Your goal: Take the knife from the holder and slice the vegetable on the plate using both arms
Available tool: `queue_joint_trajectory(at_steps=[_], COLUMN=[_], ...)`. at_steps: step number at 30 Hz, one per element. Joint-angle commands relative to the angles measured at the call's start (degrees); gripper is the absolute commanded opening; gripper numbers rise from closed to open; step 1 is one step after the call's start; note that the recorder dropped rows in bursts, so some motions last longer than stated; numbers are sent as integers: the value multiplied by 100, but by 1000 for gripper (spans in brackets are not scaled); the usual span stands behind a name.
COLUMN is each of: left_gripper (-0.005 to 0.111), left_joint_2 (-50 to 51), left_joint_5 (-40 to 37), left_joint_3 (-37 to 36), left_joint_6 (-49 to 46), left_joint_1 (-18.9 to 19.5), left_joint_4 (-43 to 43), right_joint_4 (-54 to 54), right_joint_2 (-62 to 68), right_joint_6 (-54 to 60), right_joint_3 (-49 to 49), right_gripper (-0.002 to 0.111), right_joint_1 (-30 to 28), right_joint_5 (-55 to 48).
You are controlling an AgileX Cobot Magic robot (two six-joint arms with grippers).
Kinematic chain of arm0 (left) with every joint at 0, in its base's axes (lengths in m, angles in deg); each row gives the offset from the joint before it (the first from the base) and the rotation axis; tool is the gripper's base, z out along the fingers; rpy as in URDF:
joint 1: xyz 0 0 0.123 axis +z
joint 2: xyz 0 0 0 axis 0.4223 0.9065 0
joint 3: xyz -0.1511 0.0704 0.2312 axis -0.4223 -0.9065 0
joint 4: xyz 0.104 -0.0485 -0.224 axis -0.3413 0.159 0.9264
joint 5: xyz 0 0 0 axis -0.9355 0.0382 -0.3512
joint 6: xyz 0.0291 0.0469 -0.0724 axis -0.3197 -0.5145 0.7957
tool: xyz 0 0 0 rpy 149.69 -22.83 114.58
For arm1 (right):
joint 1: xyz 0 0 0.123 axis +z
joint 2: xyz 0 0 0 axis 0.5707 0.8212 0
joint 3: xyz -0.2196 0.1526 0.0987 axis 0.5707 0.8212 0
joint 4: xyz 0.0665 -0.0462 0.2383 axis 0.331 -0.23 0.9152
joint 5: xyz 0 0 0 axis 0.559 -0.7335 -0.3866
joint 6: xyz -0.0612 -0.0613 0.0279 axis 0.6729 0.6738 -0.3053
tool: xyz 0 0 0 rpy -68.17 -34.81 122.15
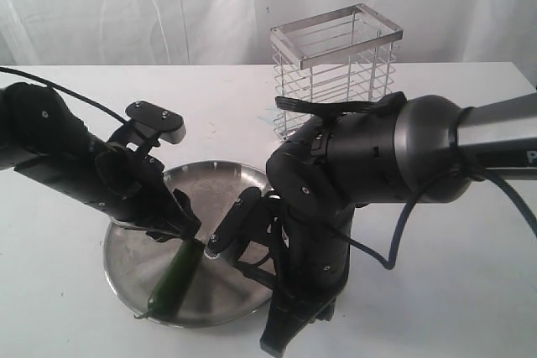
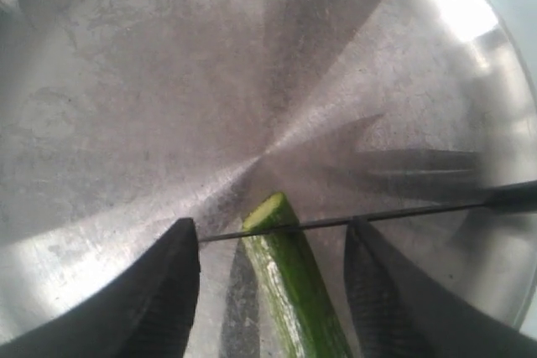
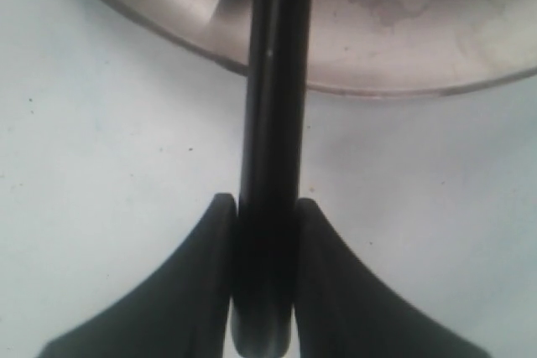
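Note:
The green vegetable lies on the steel plate, its stem end toward the plate's front rim. In the left wrist view the vegetable runs between my left gripper's fingers with a gap on each side. The left gripper is open around it. The knife blade shows edge-on as a thin dark line, lying across the vegetable just behind its cut end. My right gripper is shut on the knife's black handle. In the exterior view the right gripper is over the table just off the plate's right front rim.
The wire holder stands at the back of the white table, behind the bulky right arm. The left arm reaches in from the left. The plate rim lies just ahead of the right gripper.

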Motion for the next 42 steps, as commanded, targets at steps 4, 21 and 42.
queue_joint_trajectory(at_steps=[4,21,42], left_gripper=[32,30,30], left_joint_2=[356,369,1083], left_joint_5=[27,101,432], left_joint_3=[6,107,108], left_joint_6=[-14,242,228], left_joint_1=[24,24,24], left_joint_4=[-81,-81,-126], right_joint_4=[-7,-7,-504], right_joint_2=[-6,-6,-6], right_joint_6=[64,77,77], right_joint_3=[-39,-39,-39], right_gripper=[0,0,0], right_joint_1=[10,10,10], right_joint_5=[-49,114,-1138])
